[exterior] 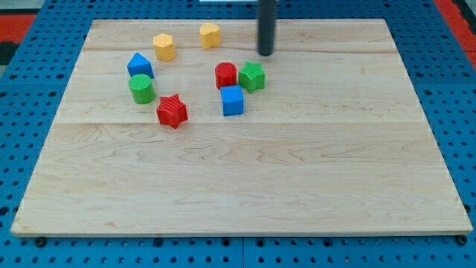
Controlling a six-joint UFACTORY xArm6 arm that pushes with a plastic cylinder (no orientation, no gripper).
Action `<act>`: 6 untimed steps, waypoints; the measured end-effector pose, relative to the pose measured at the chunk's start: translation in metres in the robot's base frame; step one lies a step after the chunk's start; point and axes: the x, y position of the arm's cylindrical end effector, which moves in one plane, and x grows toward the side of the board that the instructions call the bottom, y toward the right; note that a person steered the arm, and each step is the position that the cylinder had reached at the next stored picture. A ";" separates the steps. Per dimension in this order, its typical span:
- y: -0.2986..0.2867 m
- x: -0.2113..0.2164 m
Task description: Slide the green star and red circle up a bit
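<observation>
The green star (252, 77) and the red circle (225, 75) sit side by side, touching, in the upper middle of the wooden board (238, 179). The red circle is on the star's left. My tip (265, 53) is just above and slightly right of the green star, a small gap away from it. A blue cube (233, 100) sits right below the pair.
A red star (172, 112) lies left of the blue cube. A green cylinder (141, 88) and a blue block (140, 65) stand at the left. Two yellow blocks, both to the left (164, 46) of my tip, sit near the board's top edge.
</observation>
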 end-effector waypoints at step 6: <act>0.012 0.156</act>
